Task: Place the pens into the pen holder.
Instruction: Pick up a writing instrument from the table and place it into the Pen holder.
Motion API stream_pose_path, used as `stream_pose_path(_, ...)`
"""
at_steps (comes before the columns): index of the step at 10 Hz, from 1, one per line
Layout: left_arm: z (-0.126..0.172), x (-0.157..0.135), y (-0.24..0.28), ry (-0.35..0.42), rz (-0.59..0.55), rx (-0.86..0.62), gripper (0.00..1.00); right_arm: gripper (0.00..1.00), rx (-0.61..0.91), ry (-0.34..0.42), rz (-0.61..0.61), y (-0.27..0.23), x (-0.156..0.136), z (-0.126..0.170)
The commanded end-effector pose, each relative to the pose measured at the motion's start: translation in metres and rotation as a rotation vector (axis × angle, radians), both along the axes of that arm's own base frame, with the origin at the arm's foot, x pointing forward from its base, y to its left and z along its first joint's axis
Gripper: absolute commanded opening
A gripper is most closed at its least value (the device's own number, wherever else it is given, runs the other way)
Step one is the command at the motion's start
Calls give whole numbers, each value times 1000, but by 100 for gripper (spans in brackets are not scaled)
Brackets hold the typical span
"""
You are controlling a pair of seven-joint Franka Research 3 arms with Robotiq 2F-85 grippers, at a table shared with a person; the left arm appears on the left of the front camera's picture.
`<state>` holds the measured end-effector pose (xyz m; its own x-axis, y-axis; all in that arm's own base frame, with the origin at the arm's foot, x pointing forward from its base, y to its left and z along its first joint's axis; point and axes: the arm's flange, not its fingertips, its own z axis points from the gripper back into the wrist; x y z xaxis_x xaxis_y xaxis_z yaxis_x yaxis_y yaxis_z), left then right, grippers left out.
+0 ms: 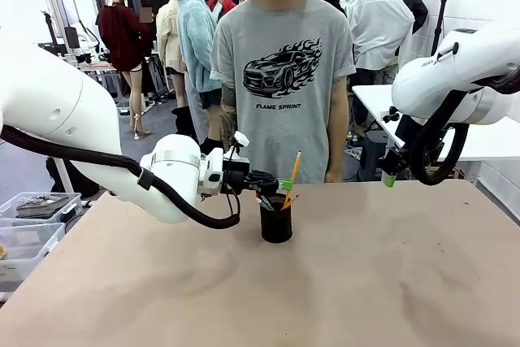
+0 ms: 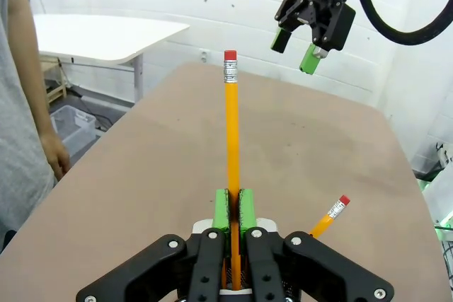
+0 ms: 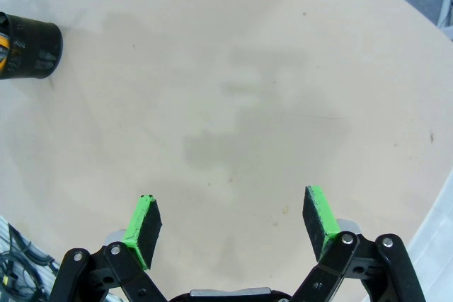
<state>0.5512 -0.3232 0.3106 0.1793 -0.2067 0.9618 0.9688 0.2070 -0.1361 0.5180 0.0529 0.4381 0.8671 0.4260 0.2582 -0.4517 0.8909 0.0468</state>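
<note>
The left claw (image 1: 282,184) is seen just above the pen holder (image 1: 276,223), which stands near the middle of the bench (image 1: 366,282). The claw is squeezed tight on a yellow pencil (image 1: 295,168). The pencil points up from the claw with its red eraser at the top, and its low end goes down into the pen holder. The left arm is stretched out flat from the left side, level with the bench.

In the left wrist view the green pads (image 2: 221,209) are seen pressed on both sides of the yellow pencil (image 2: 231,167). A second pencil (image 2: 328,216) with a red eraser is seen sticking out just right of the claw. Dark pens in the holder are seen from the front, but they cannot be told apart.

The right claw (image 1: 388,178) is held up in the air, well right of the pen holder. In the right wrist view its fingers (image 3: 144,221) are spread wide, with nothing between them. The pen holder (image 3: 30,46) is seen far off at the top left there.
</note>
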Motion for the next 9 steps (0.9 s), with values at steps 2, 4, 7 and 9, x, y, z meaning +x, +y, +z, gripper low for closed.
stream_pose_path(2, -8, 0, 1, -20, -19, 1, 0, 100, -3, -12, 0, 0, 1, -1)
stream_pose_path(4, -8, 0, 2, -15, -20, -1, 26, 100, -3, -12, 0, 0, 1, -1)
stream_pose_path(7, 1, -1, 9, -36, -1, -35, 53, 100, -3, -12, 0, 0, 1, -1)
stream_pose_path(9, 7, -5, 15, -45, 9, -54, 53, 100, -3, -12, 0, 0, 1, -1)
